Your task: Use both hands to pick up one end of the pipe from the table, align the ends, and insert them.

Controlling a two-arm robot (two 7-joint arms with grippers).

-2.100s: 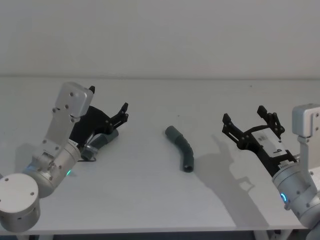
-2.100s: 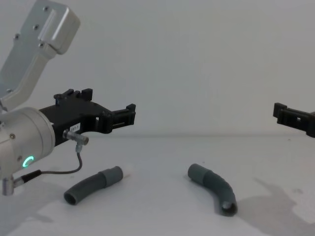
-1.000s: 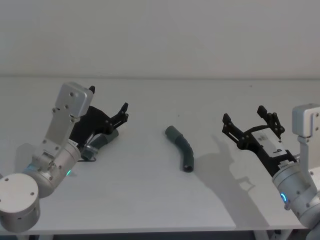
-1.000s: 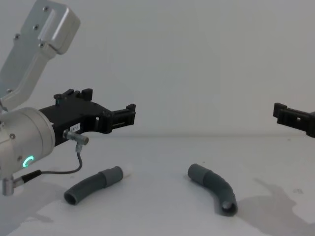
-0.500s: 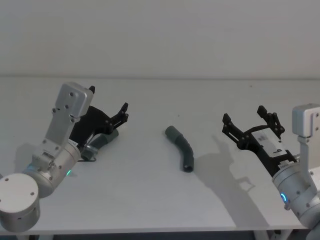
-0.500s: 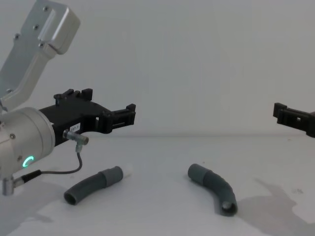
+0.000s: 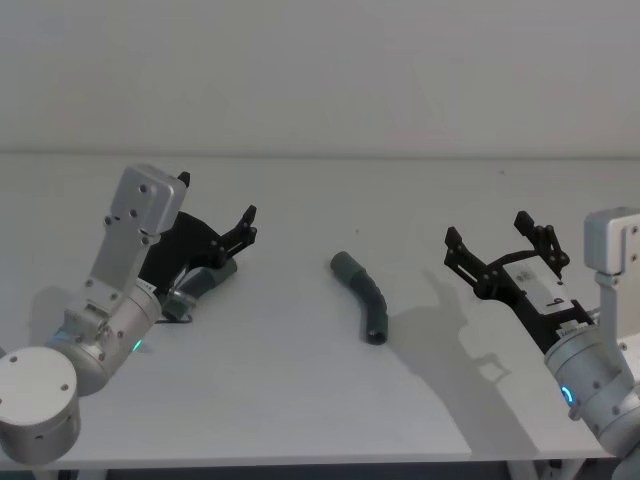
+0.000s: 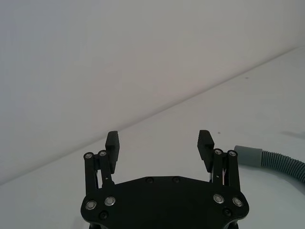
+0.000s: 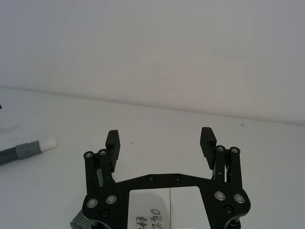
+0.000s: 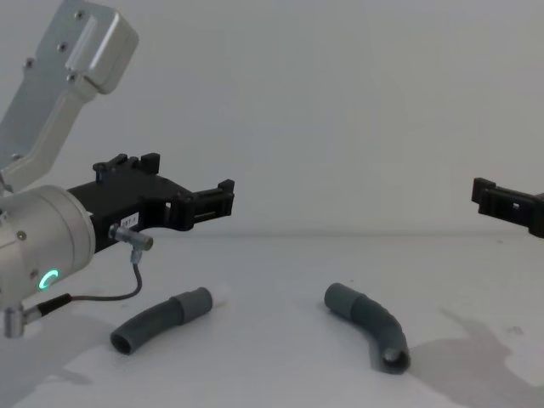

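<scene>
the left gripper (image 7: 217, 200) hangs over the left part of the table (image 7: 300, 400), its black fingers (image 8: 112, 143) spread wide with nothing between them. the chest view shows it well above the surface, pointing towards the middle. a thin grey cable (image 10: 127, 293) loops down from its wrist.

below it, apart from the fingers, the white-tipped hose piece (image 10: 157, 323) lies flat on the table. its open ribbed end is nearer the robot and its smooth collar (image 10: 194, 303) points towards the centre. the right wrist view catches the white plug tip (image 9: 47, 142) sticking out of that collar. from the head view most of this piece is hidden by the gripper.

near the middle of the table lies the second hose piece (image 7: 362, 298), curved and well apart from the first. its smooth grey collar (image 7: 343, 265) is at the far end, and its ribbed end shows a dark round opening (image 10: 392, 359) facing the robot. nothing touches it.

on the right, the right gripper (image 7: 487, 230) hovers above the table, well apart from the middle piece. its claws are also spread wide and empty, and it points to the far left, across the table.
</scene>
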